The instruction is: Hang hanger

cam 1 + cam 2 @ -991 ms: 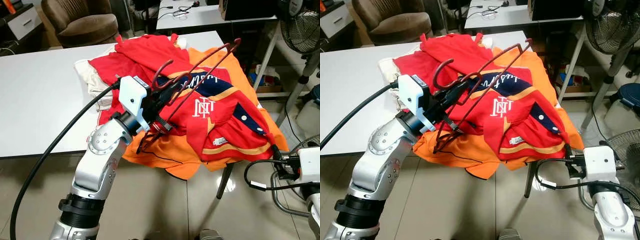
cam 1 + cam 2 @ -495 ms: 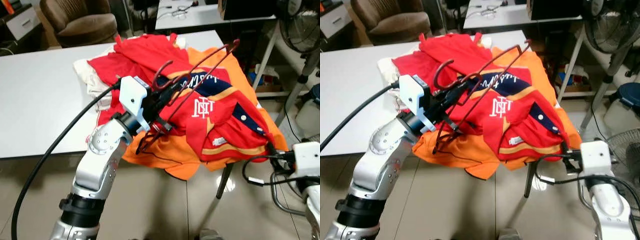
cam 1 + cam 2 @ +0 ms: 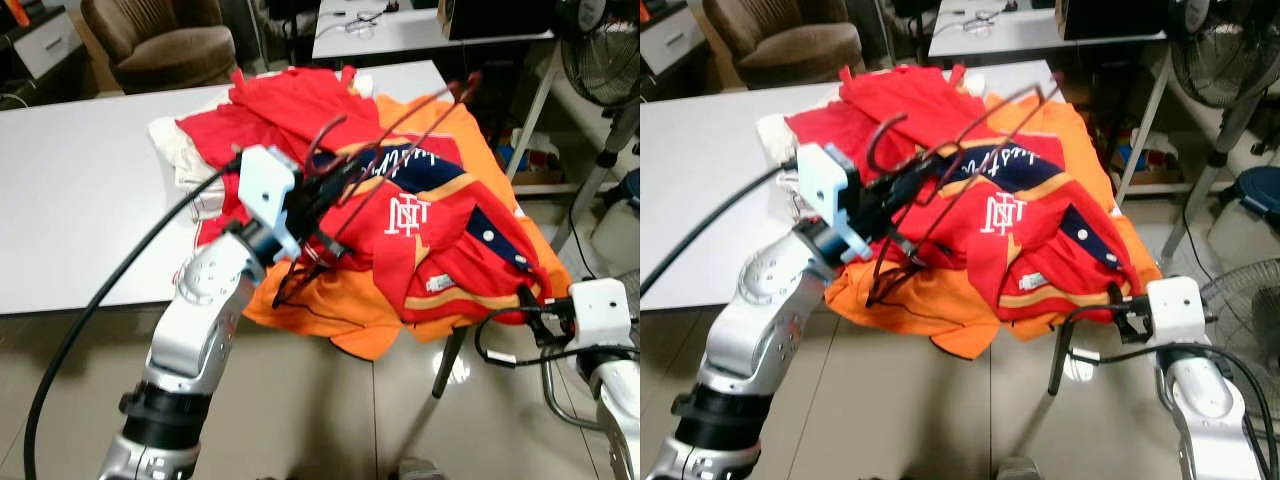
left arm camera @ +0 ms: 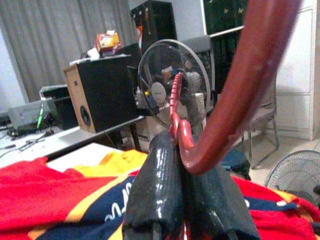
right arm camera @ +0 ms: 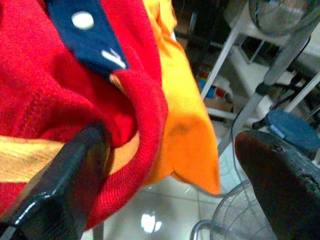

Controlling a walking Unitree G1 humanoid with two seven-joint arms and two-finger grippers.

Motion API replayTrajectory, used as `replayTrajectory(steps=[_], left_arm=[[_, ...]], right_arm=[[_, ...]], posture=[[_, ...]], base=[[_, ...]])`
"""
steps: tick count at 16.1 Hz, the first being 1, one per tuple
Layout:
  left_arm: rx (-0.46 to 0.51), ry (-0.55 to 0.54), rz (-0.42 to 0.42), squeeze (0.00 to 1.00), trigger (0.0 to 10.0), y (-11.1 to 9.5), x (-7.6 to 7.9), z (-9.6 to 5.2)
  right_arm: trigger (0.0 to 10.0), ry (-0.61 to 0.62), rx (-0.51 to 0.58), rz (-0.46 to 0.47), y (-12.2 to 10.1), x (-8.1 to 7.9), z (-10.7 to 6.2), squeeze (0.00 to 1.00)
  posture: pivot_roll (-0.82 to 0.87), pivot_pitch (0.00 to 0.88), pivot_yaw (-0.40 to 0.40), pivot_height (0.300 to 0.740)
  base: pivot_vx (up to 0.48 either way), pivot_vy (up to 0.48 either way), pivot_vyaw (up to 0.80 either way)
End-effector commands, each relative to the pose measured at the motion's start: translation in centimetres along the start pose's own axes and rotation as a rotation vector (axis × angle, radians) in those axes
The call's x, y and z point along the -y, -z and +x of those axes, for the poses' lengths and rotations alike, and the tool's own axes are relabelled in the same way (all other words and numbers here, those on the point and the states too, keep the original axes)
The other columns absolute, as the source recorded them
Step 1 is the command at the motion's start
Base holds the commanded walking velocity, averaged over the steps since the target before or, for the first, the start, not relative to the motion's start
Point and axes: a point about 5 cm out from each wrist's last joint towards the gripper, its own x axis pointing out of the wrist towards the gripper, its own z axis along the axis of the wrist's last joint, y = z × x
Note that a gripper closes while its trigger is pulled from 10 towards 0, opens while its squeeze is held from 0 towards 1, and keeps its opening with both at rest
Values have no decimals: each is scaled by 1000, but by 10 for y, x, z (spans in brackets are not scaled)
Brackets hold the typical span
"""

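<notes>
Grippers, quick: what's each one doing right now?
Left gripper: shut on the red hanger, held above the clothes.
Right gripper: open, at the red jersey's hanging edge.

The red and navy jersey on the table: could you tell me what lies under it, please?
Under the red and navy jersey lies an orange garment, draped over the edge of the white table. The tabletop beneath the clothes is covered.

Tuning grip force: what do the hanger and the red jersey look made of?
Hanger: thin metal wire, apparently with glossy dark-red coating; it shines and the neck is twisted in the left wrist view. Left gripper is shut on it. Red jersey: soft knit fabric, matte, draping in folds.
</notes>
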Motion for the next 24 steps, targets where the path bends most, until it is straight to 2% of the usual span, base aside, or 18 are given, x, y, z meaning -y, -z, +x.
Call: replayTrajectory(steps=[1, 3, 4, 5, 8, 11, 13, 15, 16, 17, 18, 20, 24], left_arm=[[8, -9, 8, 0, 10000, -4, -3, 0], [10, -8, 6, 0, 10000, -4, -2, 0], [11, -7, 6, 0, 10000, -4, -2, 1], [11, -6, 6, 0, 10000, -4, -2, 1], [5, -4, 15, 0, 10000, -5, -3, -1], [-60, 55, 16, 0, 10000, 6, 6, -5], [-136, 78, 17, 0, 10000, 20, 12, -13], [-187, -65, 22, 0, 10000, 29, 5, -15], [-202, -100, -2, 0, 10000, 33, 4, -17], [-214, -142, -65, 0, 10000, 38, 8, -19], [-229, -170, -78, 0, 10000, 42, 12, -21], [-235, -190, -89, 0, 10000, 44, 11, -24], [-214, -206, -99, 0, 10000, 39, 7, -23]], right_arm=[[10000, -1, 5, 6, -1, 3, 2, 0], [10000, -13, 4, 12, -1, 4, 10, 0], [9686, -16, 6, 13, 0, 4, 13, 0], [0, -21, 10, 30, -1, 4, 18, 0], [0, -15, 13, 69, -1, 3, 25, 0], [0, -12, 47, 67, -5, 0, 24, 0], [0, 12, 102, 61, -15, -4, 19, 0], [0, -19, 131, 50, -23, -17, 13, 0], [0, -41, 134, 51, -23, -22, 10, 0], [0, -49, 123, 62, -19, -26, 8, 0], [0, -46, 117, 69, -16, -26, 5, 0], [0, -43, 130, 71, -21, -26, 1, 0], [0, -31, 130, 72, -19, -27, -7, 0]], posture=[[-298, 66, 134, 740], [-296, 65, 135, 740], [-296, 65, 135, 740], [-289, 65, 135, 740], [-275, 69, 133, 740], [-265, 73, 128, 740], [-266, 75, 127, 740], [-270, 77, 125, 740], [-272, 78, 125, 740], [-267, 80, 116, 740], [-266, 82, 113, 740], [-274, 88, 109, 740], [-273, 88, 112, 740]], base=[[0, 0, 0], [0, 0, 0], [0, 0, 0], [0, 0, 0], [0, 0, 0], [0, 0, 0], [0, 0, 0], [0, 0, 0], [0, 0, 0], [0, 0, 0], [0, 0, 0], [0, 0, 0], [0, 0, 0]])
